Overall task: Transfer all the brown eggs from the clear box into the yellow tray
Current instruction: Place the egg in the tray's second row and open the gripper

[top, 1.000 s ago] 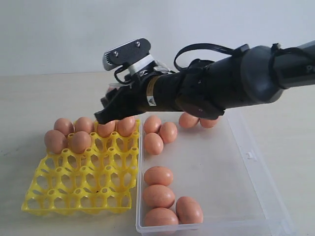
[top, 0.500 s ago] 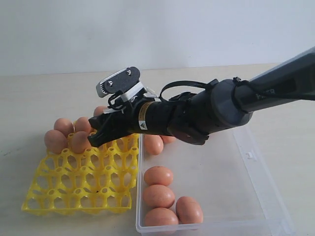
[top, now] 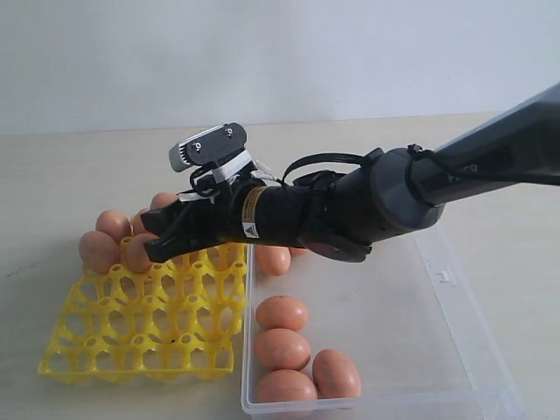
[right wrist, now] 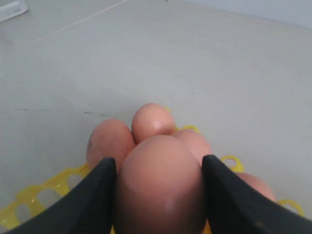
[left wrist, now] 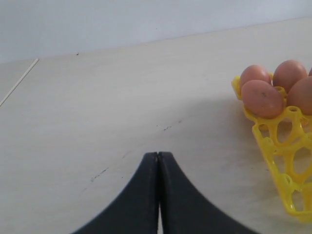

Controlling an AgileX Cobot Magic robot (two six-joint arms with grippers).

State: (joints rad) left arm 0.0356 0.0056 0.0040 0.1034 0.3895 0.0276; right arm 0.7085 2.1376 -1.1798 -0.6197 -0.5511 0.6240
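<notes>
My right gripper (top: 156,234) reaches across over the back rows of the yellow tray (top: 140,350), shut on a brown egg (right wrist: 161,185). That egg's top shows above the fingers (top: 163,201). Tray eggs (top: 114,224) (top: 96,249) sit just past the fingertips, and in the right wrist view they lie close under the held egg (right wrist: 109,139). Several more brown eggs (top: 282,312) (top: 336,373) lie in the clear box (top: 394,332); the arm hides others. My left gripper (left wrist: 158,155) is shut and empty over bare table, with the tray corner (left wrist: 273,146) and its eggs (left wrist: 262,97) off to one side.
The tray's front rows (top: 114,367) have open cells. The clear box stands right against the tray's right side, its near wall (top: 367,407) at the table's front. A pale wall runs behind the table.
My right arm has swung left and lower with the egg, from above the tray's back right corner to over the eggs at its back left. The eggs lying in the box have not moved.
</notes>
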